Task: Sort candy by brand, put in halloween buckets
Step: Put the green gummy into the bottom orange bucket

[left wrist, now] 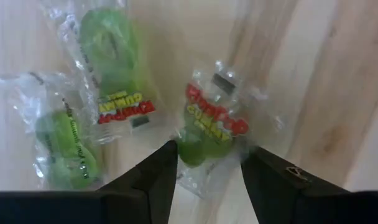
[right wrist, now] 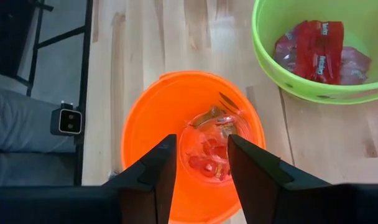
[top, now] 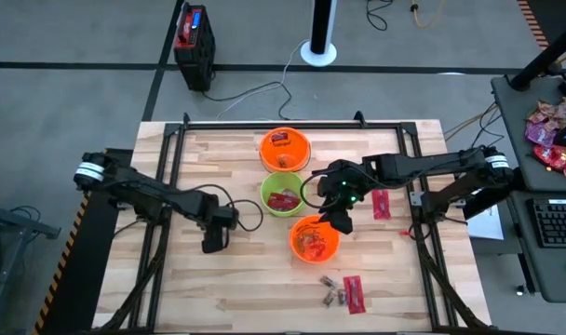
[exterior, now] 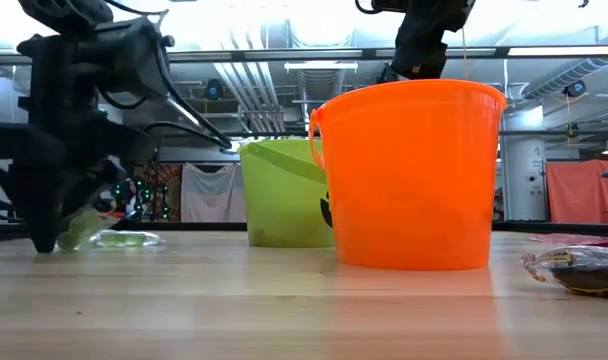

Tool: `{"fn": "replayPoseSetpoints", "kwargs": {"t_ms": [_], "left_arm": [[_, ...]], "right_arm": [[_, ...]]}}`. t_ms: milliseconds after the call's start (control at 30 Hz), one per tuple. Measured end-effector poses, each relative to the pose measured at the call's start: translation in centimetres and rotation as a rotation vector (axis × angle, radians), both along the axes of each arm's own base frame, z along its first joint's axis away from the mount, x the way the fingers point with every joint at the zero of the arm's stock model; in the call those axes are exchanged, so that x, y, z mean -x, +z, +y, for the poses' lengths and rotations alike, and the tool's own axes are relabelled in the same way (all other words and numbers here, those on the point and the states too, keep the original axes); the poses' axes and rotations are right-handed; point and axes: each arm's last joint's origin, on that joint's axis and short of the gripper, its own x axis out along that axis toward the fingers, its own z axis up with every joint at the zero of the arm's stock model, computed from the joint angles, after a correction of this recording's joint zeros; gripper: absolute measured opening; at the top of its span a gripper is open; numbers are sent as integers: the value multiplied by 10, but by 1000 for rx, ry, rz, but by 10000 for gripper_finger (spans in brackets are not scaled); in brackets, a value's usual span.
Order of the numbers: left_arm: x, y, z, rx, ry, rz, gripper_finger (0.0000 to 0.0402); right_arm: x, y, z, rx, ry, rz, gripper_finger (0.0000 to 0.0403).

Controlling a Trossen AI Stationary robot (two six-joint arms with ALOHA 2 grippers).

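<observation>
My left gripper (left wrist: 207, 171) is open and points down at the table's left half (top: 211, 247). Its fingers stand on either side of one pale green candy in a clear wrapper (left wrist: 207, 134). Two more green candies (left wrist: 111, 56) (left wrist: 61, 146) lie flat on the wood beside it. My right gripper (right wrist: 201, 168) is open and hovers above the near orange bucket (top: 315, 238), which holds clear-wrapped orange-red sweets (right wrist: 211, 149). The lime green bucket (top: 283, 194) and the far orange bucket (top: 285, 149) each hold red packets. My left gripper comes from above with its fingers (left wrist: 158, 177) open on either side of the green candy's wrapper (left wrist: 195, 158), which is tilted up off the table. Whether the fingers touch the wrapper, I cannot tell.
The three buckets stand in a row down the table's middle. A red packet (top: 381, 203) lies to the right of the green bucket. Another red packet (top: 355, 291) and small dark pieces (top: 334, 292) lie near the table's near edge. A black frame (top: 292, 123) rims the table.
</observation>
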Motion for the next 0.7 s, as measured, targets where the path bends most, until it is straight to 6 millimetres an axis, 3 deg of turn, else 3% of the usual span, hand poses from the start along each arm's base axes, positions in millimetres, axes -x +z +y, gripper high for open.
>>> {"fn": "replayPoseSetpoints", "kwargs": {"t_ms": [100,233,300,400,500,600,700], "left_arm": [[-2,-2,0,2,34,14,142],[-4,3,-2,30,43,-1,72],[-7,13,-2,43,43,-38,25],[-9,34,-3,64,56,-104,13],[-12,65,-4,113,59,-200,6],[-20,111,-6,160,43,-373,4],[-32,160,-4,89,27,-573,2]], "right_arm": [[0,0,0,2,2,0,135],[0,0,0,3,3,1,136],[0,0,0,3,3,2,136],[0,0,0,3,4,3,136],[0,0,0,9,12,-1,136],[2,2,0,10,13,-7,137],[7,9,0,12,14,-37,137]]}}
